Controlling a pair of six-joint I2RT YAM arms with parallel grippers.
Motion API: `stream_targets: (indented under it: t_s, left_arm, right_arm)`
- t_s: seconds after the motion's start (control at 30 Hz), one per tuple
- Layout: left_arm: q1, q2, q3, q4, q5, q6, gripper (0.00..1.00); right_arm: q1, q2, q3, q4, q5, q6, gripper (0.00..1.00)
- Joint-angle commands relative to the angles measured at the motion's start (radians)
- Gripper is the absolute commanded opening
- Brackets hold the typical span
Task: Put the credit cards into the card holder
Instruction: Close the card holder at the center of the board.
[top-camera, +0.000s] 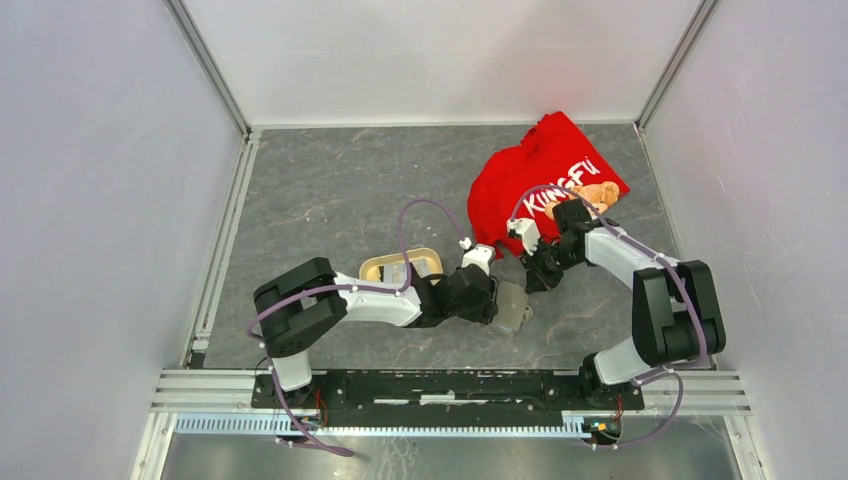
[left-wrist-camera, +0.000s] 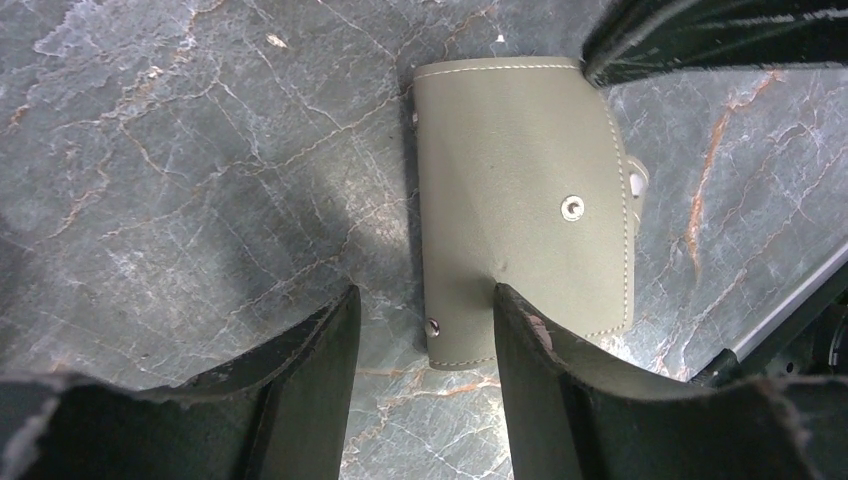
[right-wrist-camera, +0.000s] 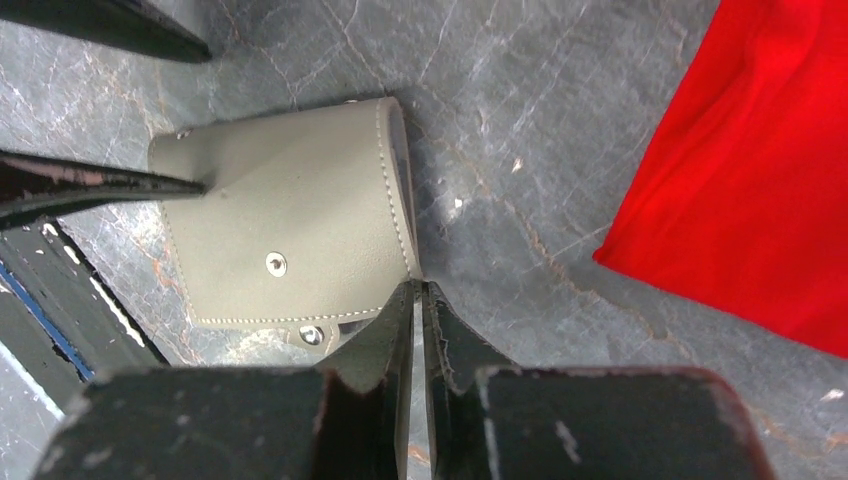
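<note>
Card holder (left-wrist-camera: 520, 170) lies folded shut on the grey marbled table (left-wrist-camera: 180, 150), outer side up, with one snap stud (left-wrist-camera: 572, 207) showing on its face. In the top view it sits between my two grippers, right of the table's middle and toward the near edge

Left gripper (left-wrist-camera: 423, 295) is spread open over the holder's near corner. One finger (left-wrist-camera: 310, 370) is off the holder, over bare table just beside its long edge. The other finger (left-wrist-camera: 540, 370) bears down on the holder's face, and the leather is dented under the tip. Nothing is clamped between them: it's a press, not a grasp

Right gripper (right-wrist-camera: 418, 292) is at the opposite end of the holder, jaws pinched almost together with only a thin slit between. The tips meet the holder's corner. Can't tell whether the edge is caught in the slit or the tips only touch it

Far right of the table there's a crumpled red shirt (top-camera: 545, 180) with white lettering, apart from the holder and just beyond my right wrist. A beige oval tray (top-camera: 420, 252) sits left of the holder, just beyond my left forearm, with a purple cable arching over it. Something pale lies in it, too small to say whether that's the cards
</note>
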Motion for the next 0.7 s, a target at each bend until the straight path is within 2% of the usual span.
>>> stream_targets:
  t_s: [0.0,0.17,0.27,0.4,0.53,0.6,0.67]
  left_arm:
    - [-0.011,0.028,-0.013,-0.061,0.006,-0.032,0.58]
    - [-0.021,0.031,-0.034,0.006,0.054,-0.117,0.55]
    - [-0.025,0.037,-0.061,0.083,0.089,-0.176,0.55]
    - [-0.025,0.033,-0.084,0.122,0.096,-0.209,0.55]
    - [-0.026,-0.006,-0.101,0.121,0.072,-0.187,0.55]
    - [-0.025,-0.039,-0.111,0.111,0.056,-0.166,0.55]
    - [-0.026,-0.084,-0.126,0.103,0.038,-0.136,0.56]
  right_arm:
    - [0.036,0.053,0.063,0.022,-0.019,-0.009,0.12]
    - [0.067,0.092,0.131,0.040,-0.028,-0.009,0.14]
    - [0.067,0.086,0.174,0.038,-0.002,-0.026,0.18]
    - [0.018,-0.030,0.175,0.002,0.004,-0.086,0.33]
    - [0.000,-0.188,0.091,-0.028,-0.013,-0.181,0.51]
    - [0.000,-0.243,0.027,-0.013,-0.025,-0.188,0.57]
    - [0.000,-0.247,-0.018,-0.018,-0.036,-0.216,0.59]
